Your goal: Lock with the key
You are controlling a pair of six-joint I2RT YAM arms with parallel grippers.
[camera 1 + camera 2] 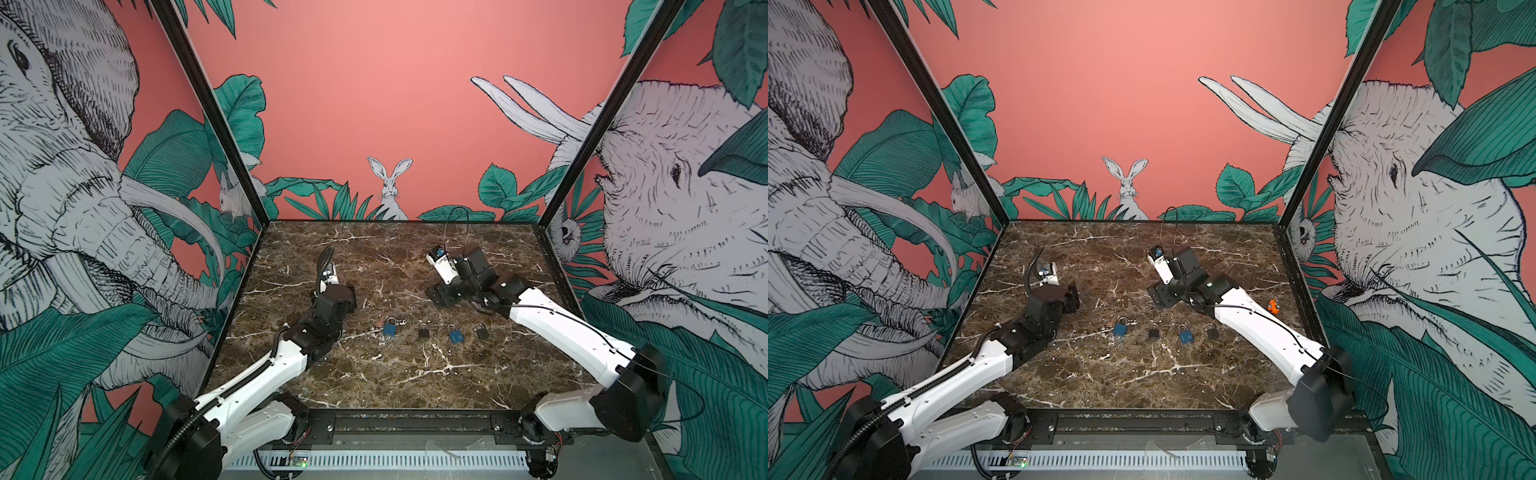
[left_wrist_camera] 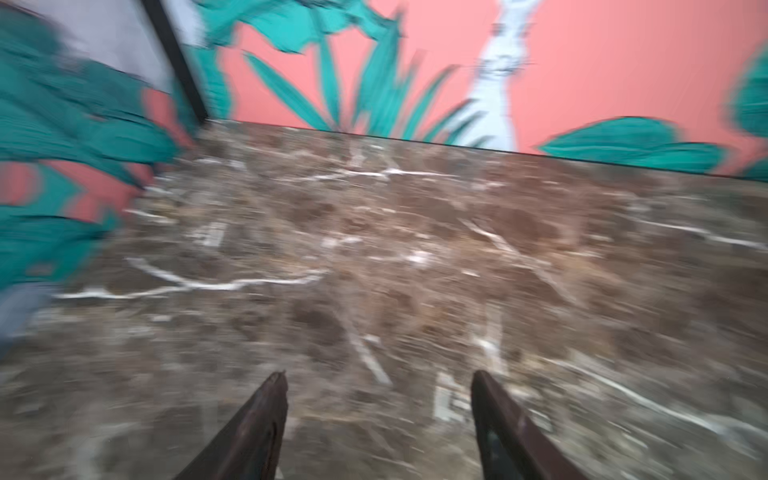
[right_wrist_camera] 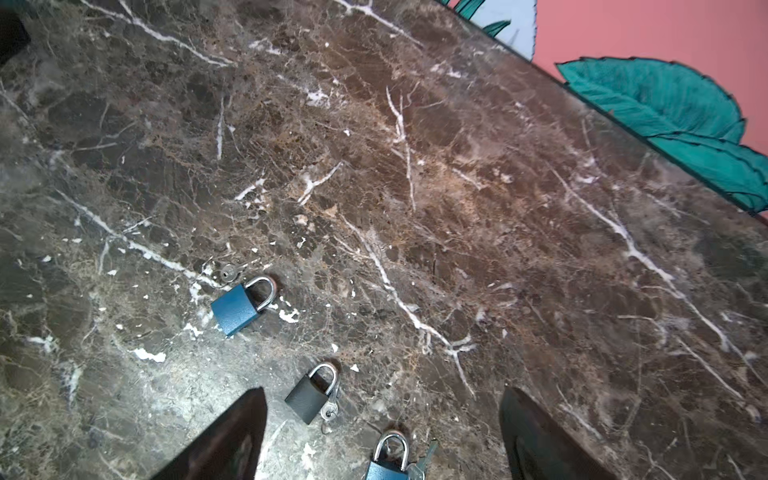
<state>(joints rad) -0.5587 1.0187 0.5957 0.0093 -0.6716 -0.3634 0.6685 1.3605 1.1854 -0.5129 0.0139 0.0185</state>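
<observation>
Several small padlocks lie in a row on the marble table: blue (image 1: 390, 329), black (image 1: 423, 331), blue (image 1: 456, 335), black (image 1: 482, 331). In the right wrist view a small key (image 3: 227, 272) lies by the shackle of the blue padlock (image 3: 239, 307). Another key (image 3: 328, 409) lies beside the black padlock (image 3: 309, 395), and a third key (image 3: 424, 459) beside the second blue padlock (image 3: 388, 461). My right gripper (image 3: 382, 399) hangs open above and behind the row, holding nothing. My left gripper (image 2: 380, 382) is open and empty over bare marble, left of the row (image 1: 350, 298). The left wrist view is blurred.
A small orange object (image 1: 1273, 306) sits near the table's right edge behind my right arm. Printed walls close the table (image 1: 374, 382) on the left, back and right. A black rail (image 1: 415, 424) runs along the front edge.
</observation>
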